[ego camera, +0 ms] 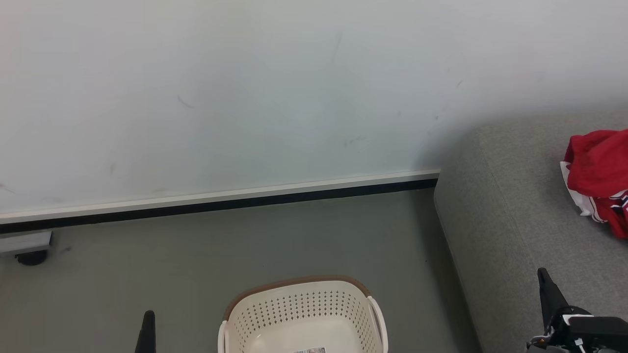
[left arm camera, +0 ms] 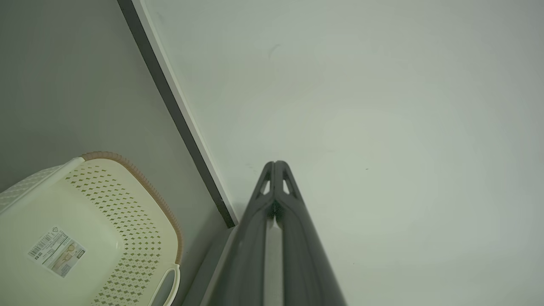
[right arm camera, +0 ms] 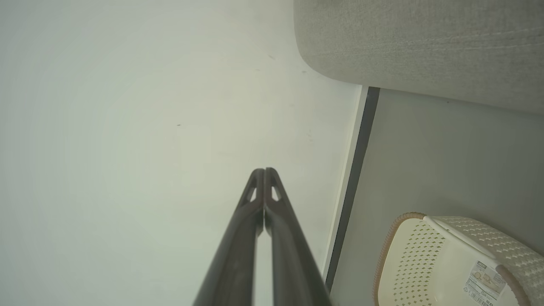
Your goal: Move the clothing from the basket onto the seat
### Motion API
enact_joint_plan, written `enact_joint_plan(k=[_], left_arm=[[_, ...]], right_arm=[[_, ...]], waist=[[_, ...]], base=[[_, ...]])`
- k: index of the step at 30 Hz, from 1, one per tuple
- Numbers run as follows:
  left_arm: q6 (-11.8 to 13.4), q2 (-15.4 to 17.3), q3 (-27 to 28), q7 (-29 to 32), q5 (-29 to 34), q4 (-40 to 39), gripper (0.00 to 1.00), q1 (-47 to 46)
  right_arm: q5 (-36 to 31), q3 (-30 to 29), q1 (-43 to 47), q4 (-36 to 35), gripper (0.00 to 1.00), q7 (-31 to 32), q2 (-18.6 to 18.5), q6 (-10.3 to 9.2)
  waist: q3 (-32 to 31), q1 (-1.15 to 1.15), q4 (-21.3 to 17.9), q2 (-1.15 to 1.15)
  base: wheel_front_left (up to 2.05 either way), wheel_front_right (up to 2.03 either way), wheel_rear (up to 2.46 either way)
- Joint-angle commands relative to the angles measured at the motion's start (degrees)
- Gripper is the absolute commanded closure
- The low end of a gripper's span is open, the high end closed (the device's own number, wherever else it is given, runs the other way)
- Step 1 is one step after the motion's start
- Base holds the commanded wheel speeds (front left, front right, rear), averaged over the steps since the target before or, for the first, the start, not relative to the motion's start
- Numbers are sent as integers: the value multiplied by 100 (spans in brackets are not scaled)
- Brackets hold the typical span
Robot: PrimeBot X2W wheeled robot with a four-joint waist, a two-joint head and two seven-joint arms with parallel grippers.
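The red clothing lies bunched on the grey seat at the right, well apart from the basket standing on the floor nearer the middle. The left jaws and the right jaws are each pressed together, pinching nothing.

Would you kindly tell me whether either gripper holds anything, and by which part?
Nothing is held: the left gripper and the right gripper are shut empty, and the clothing lies on the seat.

bright red clothes with white stripe trim, cream basket with dotted holes and brown rim, light grey sofa, grey-green floor, off-white wall, black-and-white skirting
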Motion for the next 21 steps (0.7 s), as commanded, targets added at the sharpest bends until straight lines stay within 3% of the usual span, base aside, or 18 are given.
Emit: enact_joint_plan(k=[1, 21], left_arm=[[-14, 5, 26, 34, -106, 22, 100, -66], [-109, -33, 38, 155, -924, 149, 100, -247]], right_arm=[[121, -49, -58, 1, 100, 37, 22, 2], [834, -442, -176, 102, 100, 347, 140, 2]], waist=[[7, 0, 6, 0], [101, 0, 91, 0]], base=[[0, 0, 0], [0, 0, 0]])
